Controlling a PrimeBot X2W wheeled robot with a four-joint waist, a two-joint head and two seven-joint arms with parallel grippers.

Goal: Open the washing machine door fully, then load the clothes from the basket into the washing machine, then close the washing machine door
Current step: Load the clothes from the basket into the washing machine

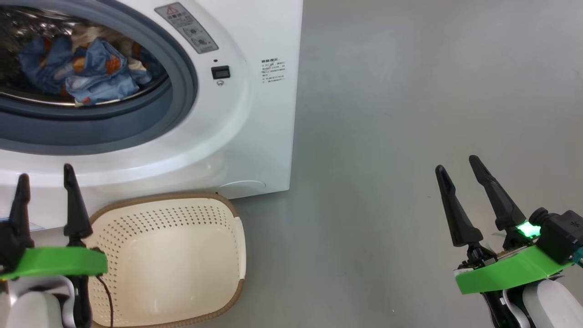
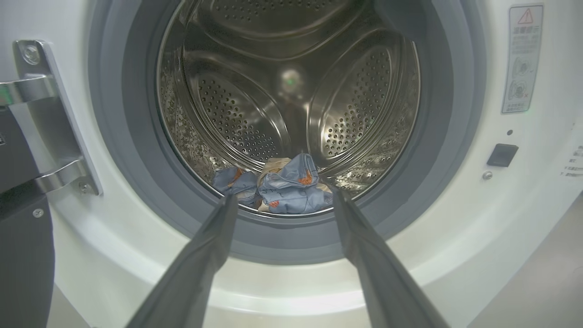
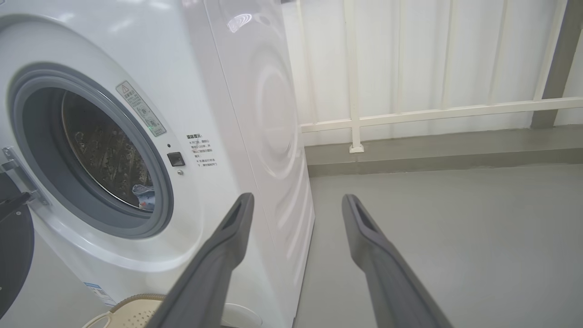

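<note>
The clothes lie in a blue-and-orange heap at the bottom front of the drum, low centre of my left wrist view, just behind the gasket. I read that as loading done. They sit inside the lip with nothing draped over the gasket that I can see, so a closing door should not pinch cloth.

The washer fills the upper left of the head view. Its door is swung out on the hinge at the left edge of the left wrist view. The frame cuts it to a dark slice, so I cannot tell how far open it stands.

The basket sits at the washer's foot, lower left of the head view, its inside bare. I'd say it was put there so the lift from it to the drum is short.

My left gripper hovers by the basket's left rim, its 2 fingers spread wide and holding nothing, aimed at the drum mouth. My right gripper is at the lower right, well apart from the washer over bare floor. It is also wide and empty, out of the way of the work.

I judge that closing the door is the 1 step left, and that the left arm is the nearer one to it.
</note>
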